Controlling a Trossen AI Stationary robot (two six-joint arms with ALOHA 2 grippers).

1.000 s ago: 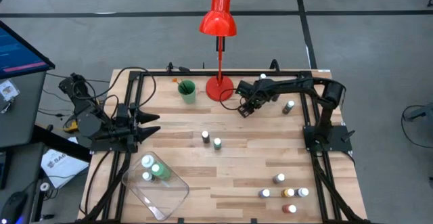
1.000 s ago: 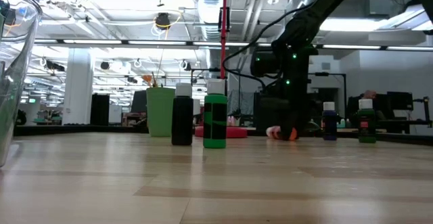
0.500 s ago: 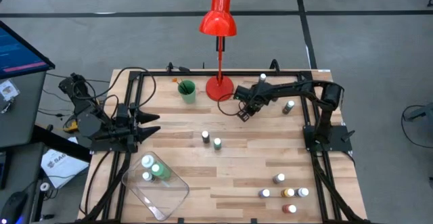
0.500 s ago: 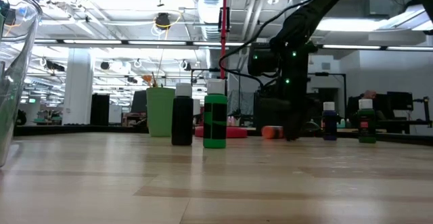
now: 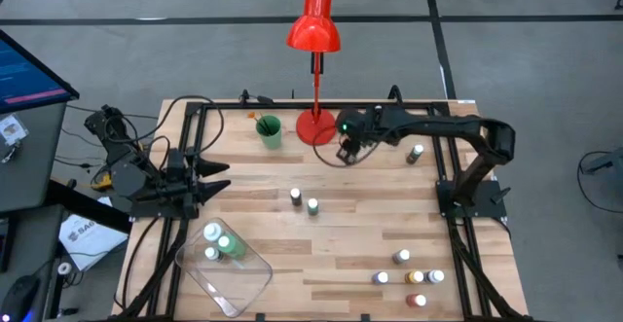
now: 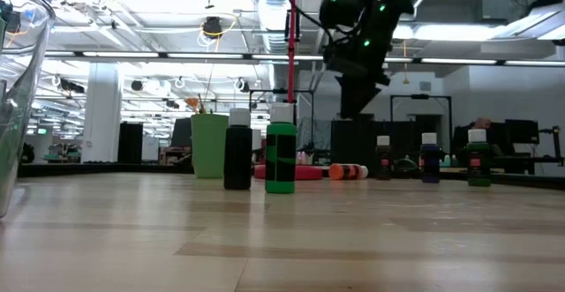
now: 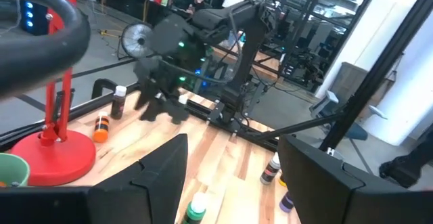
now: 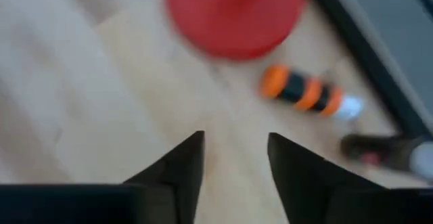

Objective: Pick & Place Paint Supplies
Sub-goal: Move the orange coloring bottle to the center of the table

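The light wooden slatted table (image 5: 321, 215) fills the high view, and at its far edge stands the tall red desk lamp (image 5: 315, 116), round base on the boards. The dark right arm (image 5: 438, 127) reaches in from the right to that base, and the right gripper (image 5: 347, 153) hangs just right of it, clear above the tabletop, fingers apart and holding nothing. Over at the left edge the left gripper (image 5: 216, 180) waits, fingers spread, empty too. At the near left corner lies the clear plastic tray (image 5: 226, 268), with a larger green bottle (image 5: 230, 245) and small white-capped ones inside it. Left of the lamp sits the green cup (image 5: 269, 130) with thin dark brushes standing in it. Now the small stuff: an orange paint bottle with dark bands (image 8: 304, 94) lies on its side just beside the lamp base, white cap pointing away from it, apart from the right gripper's fingers (image 8: 177, 166). A dark bottle (image 5: 295, 197) and a green bottle (image 5: 312, 206) stand upright side by side mid-table. One bottle (image 5: 417, 153) stands in front of the arm, and a cluster of small bottles (image 5: 409, 273) sits at the near right.
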